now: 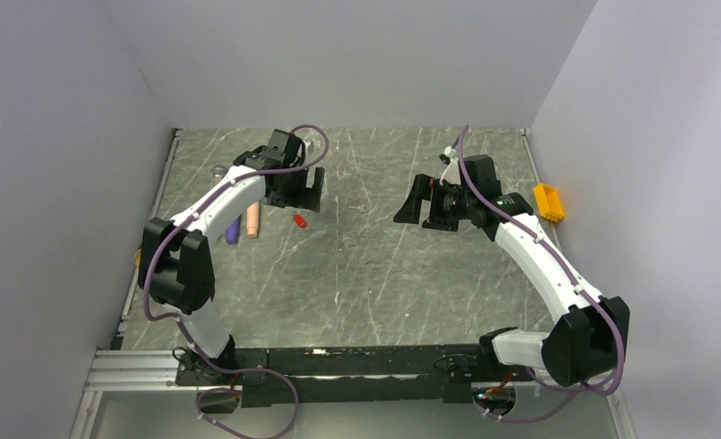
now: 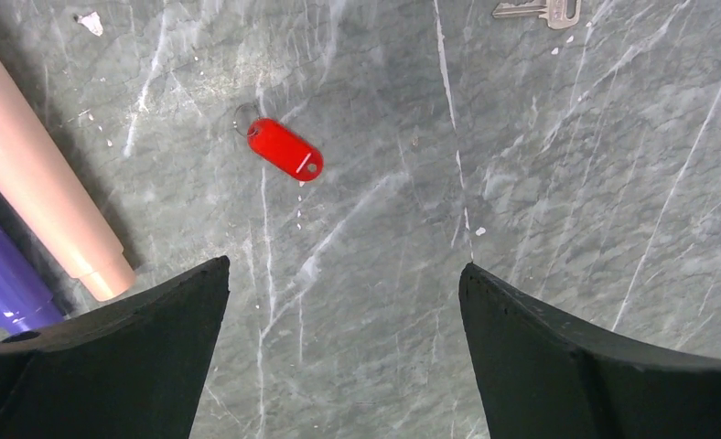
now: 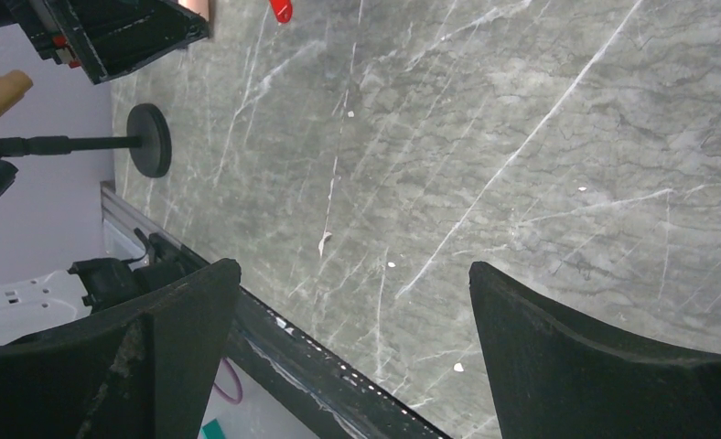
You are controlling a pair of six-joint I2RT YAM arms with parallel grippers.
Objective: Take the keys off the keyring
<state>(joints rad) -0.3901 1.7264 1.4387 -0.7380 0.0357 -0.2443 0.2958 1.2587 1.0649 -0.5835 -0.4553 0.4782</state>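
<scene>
The keyring [image 2: 285,149] is a small red oblong tag with a thin metal ring at its upper left end, lying flat on the grey marble table. It also shows in the top view [image 1: 300,220] and at the top edge of the right wrist view [image 3: 282,9]. A single silver key [image 2: 538,9] lies apart from it, at the top edge of the left wrist view. My left gripper [image 2: 343,270] is open and empty, hovering just short of the tag [image 1: 306,199]. My right gripper [image 1: 414,208] is open and empty over bare table to the right [image 3: 355,267].
A pink cylinder [image 2: 46,183] and a purple one [image 2: 0,274] lie left of the tag. A yellow-orange box [image 1: 548,201] sits by the right wall. A black round-based stand [image 3: 148,139] and the table's front rail [image 3: 338,375] show in the right wrist view.
</scene>
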